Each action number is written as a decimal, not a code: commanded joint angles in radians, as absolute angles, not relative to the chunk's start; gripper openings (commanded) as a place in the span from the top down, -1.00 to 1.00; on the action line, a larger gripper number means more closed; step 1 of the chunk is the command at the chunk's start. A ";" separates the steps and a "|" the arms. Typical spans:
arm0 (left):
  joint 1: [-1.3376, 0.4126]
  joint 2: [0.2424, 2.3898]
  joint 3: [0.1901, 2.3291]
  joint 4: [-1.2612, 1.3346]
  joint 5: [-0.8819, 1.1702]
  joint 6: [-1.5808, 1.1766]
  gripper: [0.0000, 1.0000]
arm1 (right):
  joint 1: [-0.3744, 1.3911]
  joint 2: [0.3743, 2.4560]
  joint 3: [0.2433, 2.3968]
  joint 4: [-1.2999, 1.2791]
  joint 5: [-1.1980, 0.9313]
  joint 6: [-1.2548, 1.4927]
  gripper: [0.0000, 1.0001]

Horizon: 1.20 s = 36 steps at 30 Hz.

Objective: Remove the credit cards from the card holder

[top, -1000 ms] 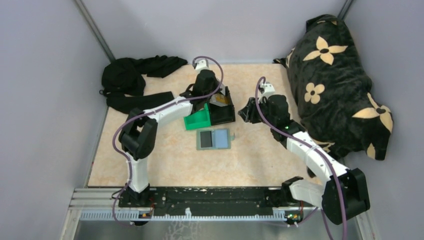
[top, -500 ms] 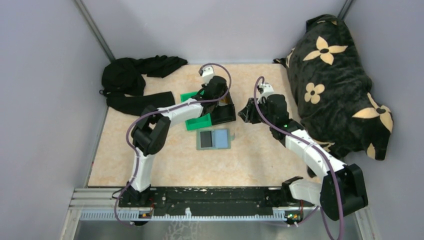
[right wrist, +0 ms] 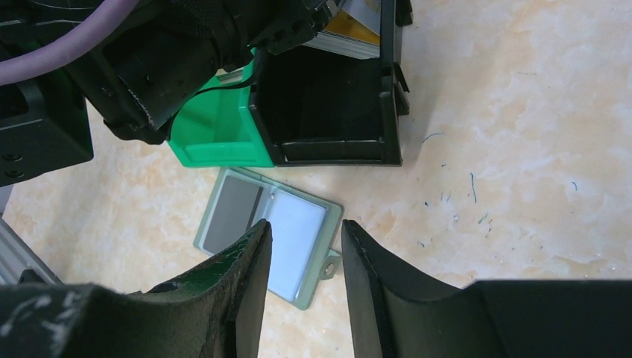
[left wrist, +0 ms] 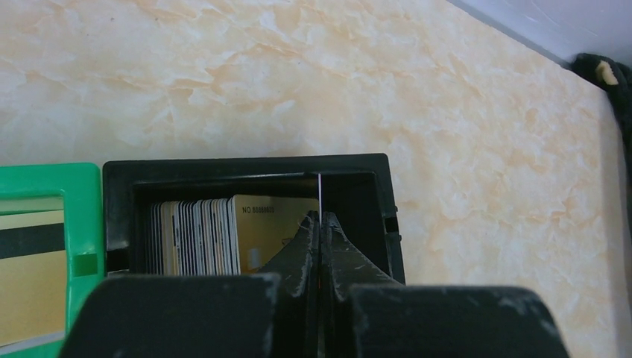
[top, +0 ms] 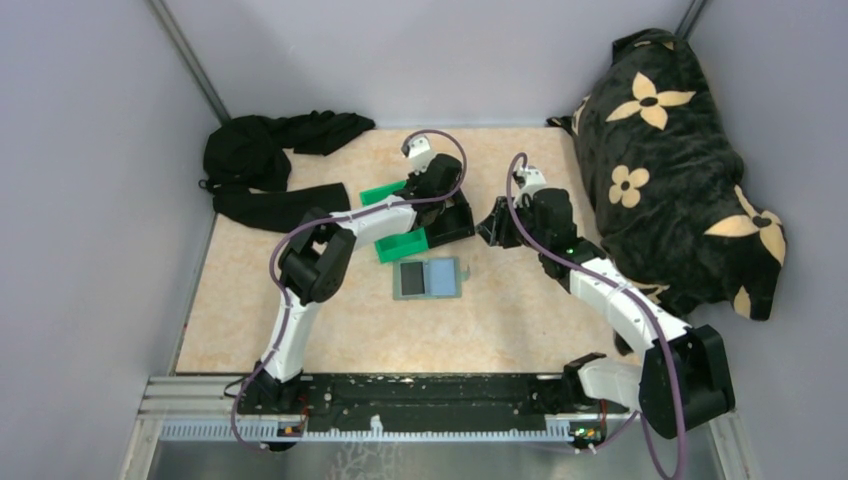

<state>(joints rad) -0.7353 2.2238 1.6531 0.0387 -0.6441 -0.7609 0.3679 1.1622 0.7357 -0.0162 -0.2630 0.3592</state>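
Note:
The card holder (top: 428, 278) lies open and flat on the table, one panel dark grey, the other pale blue (right wrist: 294, 235). Behind it stand a black bin (left wrist: 246, 165) and a green bin (top: 400, 245). My left gripper (left wrist: 319, 218) is over the black bin, shut on a thin credit card (left wrist: 319, 194) seen edge-on. Several cards (left wrist: 194, 235) stand packed in that bin, a gold one (left wrist: 272, 224) facing me. A gold card with a dark stripe (left wrist: 30, 253) lies in the green bin. My right gripper (right wrist: 305, 227) hovers part open to the right of the black bin, holding nothing.
Black clothes (top: 270, 150) lie at the back left. A dark floral blanket (top: 670, 160) is heaped along the right side. Grey walls close in the table on three sides.
My left arm has come down lower over the black bin. The right arm has hardly moved.

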 commanded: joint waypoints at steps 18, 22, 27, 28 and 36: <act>-0.742 2.124 1.545 -0.035 -0.684 -0.828 0.15 | 0.359 1.185 0.738 0.044 -0.304 0.359 0.20; -0.742 2.086 1.527 -0.021 -0.667 -0.812 0.07 | 0.359 1.192 0.735 0.049 -0.307 0.360 0.21; -0.742 2.037 1.524 -0.014 -0.663 -0.786 0.03 | 0.359 1.198 0.733 0.053 -0.308 0.360 0.21; -0.742 2.029 1.522 -0.010 -0.664 -0.778 0.03 | 0.359 1.199 0.732 0.054 -0.309 0.362 0.21; -0.742 1.952 1.479 0.038 -0.653 -0.710 0.00 | 0.359 1.206 0.727 0.066 -0.319 0.365 0.21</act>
<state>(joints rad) -0.7444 2.0190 1.5223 -0.0101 -0.6651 -0.7670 0.3679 1.2076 0.7330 0.0120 -0.3016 0.3618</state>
